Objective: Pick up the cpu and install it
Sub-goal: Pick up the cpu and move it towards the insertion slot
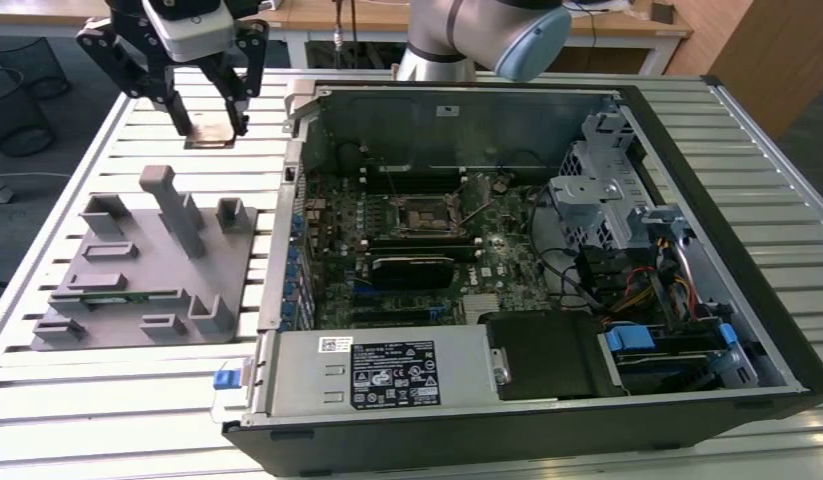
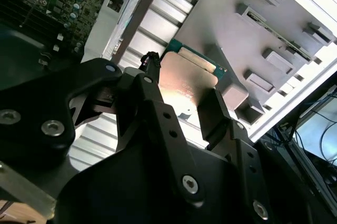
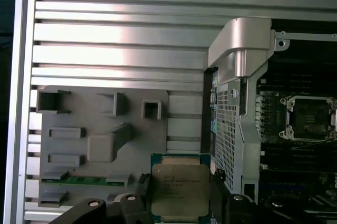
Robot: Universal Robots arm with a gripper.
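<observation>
Gripper (image 1: pixel 208 126): black fingers (image 2: pixel 158 105) closed partway on the cpu (image 3: pixel 180 190), pinching two opposite edges; the silver top plate carries lines of small print. The chip hangs above the slatted table (image 1: pixel 104 400) near its far corner on the exterior view's left, outside the computer case (image 1: pixel 518 440). Grey holder tray (image 1: pixel 131 270) along the table's edge on that side keeps a green memory stick (image 1: pixel 111 296). Power supply (image 1: pixel 298 385) bears a black label (image 1: pixel 395 374) and a white label (image 1: pixel 334 345)
</observation>
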